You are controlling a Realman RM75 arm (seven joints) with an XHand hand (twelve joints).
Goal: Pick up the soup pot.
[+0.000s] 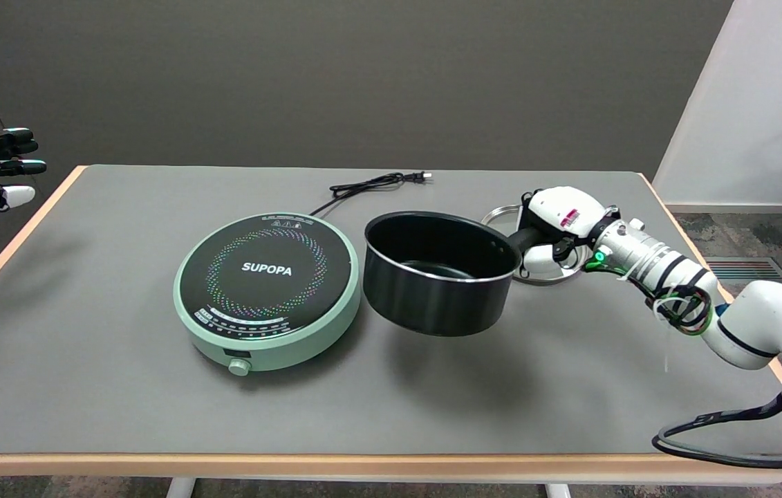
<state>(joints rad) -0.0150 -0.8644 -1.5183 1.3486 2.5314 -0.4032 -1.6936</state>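
Black and non-stick in look, the soup pot (435, 273) is seen just right of the mint-green induction cooker (267, 290), near the middle of the grey table (121, 415). Its handle, pointing to the picture's right, is wrapped by the robot hand (555, 232), whose fingers are closed around it; the handle itself is partly hidden by that grasp. A shadow is cast on the table below and in front of the pot, set apart from its base, and the pot is tilted slightly, so it is judged to be already off the table rather than resting on it, though contact at the far side cannot be ruled out from this single view.

The lifting step is therefore taken to be in hand, with the grasp made and the raise begun or about to be completed. What is called for next is a steady upward carry with the wrist kept level, since the pot's weight hangs well out from the handle and a loose hold would let it rotate downward. Care is needed on the left, where the pot's wall is very close to the cooker's rim.

Behind the robot hand a glass lid (536, 242) with a metal rim is lying flat, and a black power cord (370, 185) is trailed toward the table's far edge.
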